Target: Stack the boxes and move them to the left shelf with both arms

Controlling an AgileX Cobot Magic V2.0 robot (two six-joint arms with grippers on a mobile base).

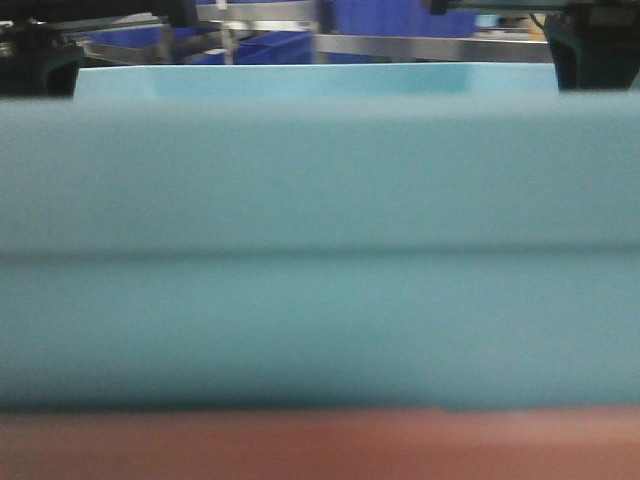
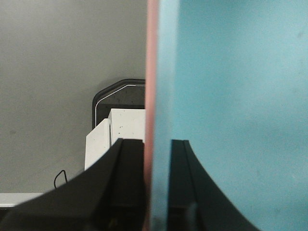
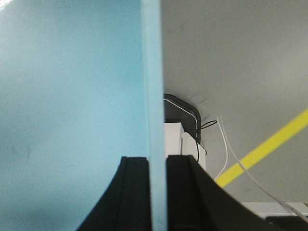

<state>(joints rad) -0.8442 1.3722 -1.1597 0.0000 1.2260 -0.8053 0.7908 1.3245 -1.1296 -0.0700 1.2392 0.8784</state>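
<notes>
In the left wrist view, the left end effector [image 2: 156,163] is seen closed on 2 walls pressed together. The thin wall of the pink box [image 2: 152,72] is met by 1 finger, and the wall of the light blue box [image 2: 231,96] by the other, with the pink wall on the outside of the blue one. Grey floor [image 2: 57,62] is seen beyond. In the front view, nearly the whole frame is filled by the light blue box, held close before the camera, and a strip of the pink box is seen just beneath it along the bottom edge. Past the far rim, dark blue bins [image 1: 275,45] and a steel rack bar [image 1: 430,46] are seen, blurred. In the right wrist view, the right end effector [image 3: 158,166] is closed on the light blue wall, 1 finger on each face. A yellow line [image 3: 269,144] is seen on the floor beyond.
</notes>
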